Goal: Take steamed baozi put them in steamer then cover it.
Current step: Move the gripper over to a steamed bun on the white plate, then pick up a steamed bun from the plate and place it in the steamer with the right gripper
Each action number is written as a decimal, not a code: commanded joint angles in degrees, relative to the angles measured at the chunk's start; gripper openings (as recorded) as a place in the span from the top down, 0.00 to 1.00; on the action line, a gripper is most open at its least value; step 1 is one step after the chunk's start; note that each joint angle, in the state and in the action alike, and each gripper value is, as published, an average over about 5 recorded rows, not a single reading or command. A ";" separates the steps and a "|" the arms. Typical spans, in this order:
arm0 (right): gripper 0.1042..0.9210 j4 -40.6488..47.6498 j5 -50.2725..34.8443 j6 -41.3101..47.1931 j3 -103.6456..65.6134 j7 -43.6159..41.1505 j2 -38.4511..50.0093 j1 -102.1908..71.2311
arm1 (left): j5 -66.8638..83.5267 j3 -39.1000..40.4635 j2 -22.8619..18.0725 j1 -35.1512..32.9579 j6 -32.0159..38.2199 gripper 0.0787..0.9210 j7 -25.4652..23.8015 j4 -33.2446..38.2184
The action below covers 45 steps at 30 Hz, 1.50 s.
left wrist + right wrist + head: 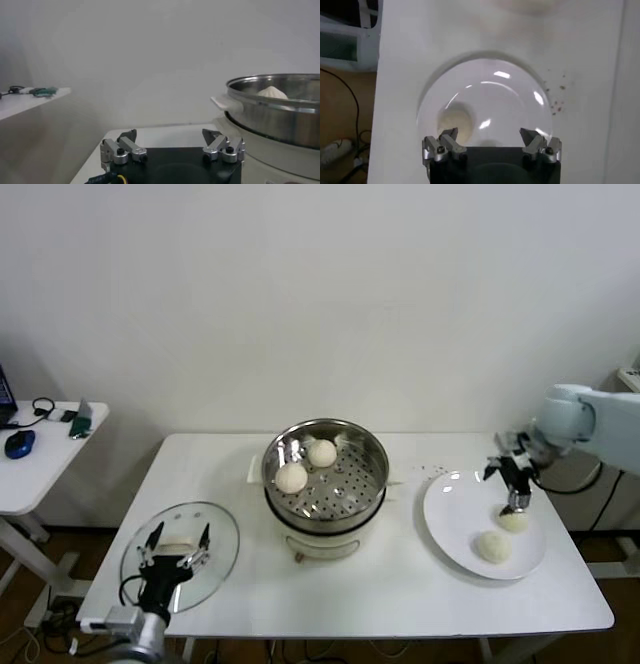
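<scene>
- While the left gripper (176, 540) hangs over the glass cover (215, 556) at the table's (360, 604) near left corner, its fingers (122, 148) stand apart, holding nothing.
- Two steamed baozi (292, 477) sit on the perforated floor of the steel steamer (368, 469) at the table's middle.
- Two more buns (493, 546) lie on the white plate (445, 519) to the right.
- Right gripper (514, 502) points down just above the farther bun on the plate, its fingers (443, 144) spread wide and empty.
</scene>
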<state>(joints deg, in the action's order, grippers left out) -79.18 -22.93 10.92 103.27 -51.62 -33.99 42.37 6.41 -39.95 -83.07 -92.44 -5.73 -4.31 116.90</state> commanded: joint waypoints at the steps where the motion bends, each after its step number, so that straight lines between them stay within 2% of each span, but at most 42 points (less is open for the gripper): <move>1: 0.12 1.58 6.98 1.23 -13.04 2.15 5.71 -18.87 | -0.61 -0.08 -0.27 -0.30 0.42 0.12 -0.29 -0.11; 24: 0.12 8.37 10.46 0.97 -23.54 2.61 2.40 -29.58 | -1.23 -0.14 -0.74 -1.25 1.13 0.12 -0.06 -0.35; 30: 0.23 9.04 10.20 0.21 -25.23 2.13 1.84 -29.66 | -1.39 -0.14 -0.62 -1.28 1.08 0.12 0.17 -0.31; 39: 0.30 8.83 10.13 -4.93 -20.59 -1.27 0.43 -20.57 | -2.05 0.16 -0.51 -1.64 1.11 0.12 0.15 0.28; 45: 0.31 4.53 9.12 -13.52 -10.88 -3.83 -3.25 -1.22 | -2.36 0.28 -0.35 -1.97 1.39 0.12 0.16 0.32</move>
<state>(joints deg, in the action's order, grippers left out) -71.63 -13.22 5.98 84.16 -52.69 -34.32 22.72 4.17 -39.71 -83.47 -94.36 -4.43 -4.13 117.21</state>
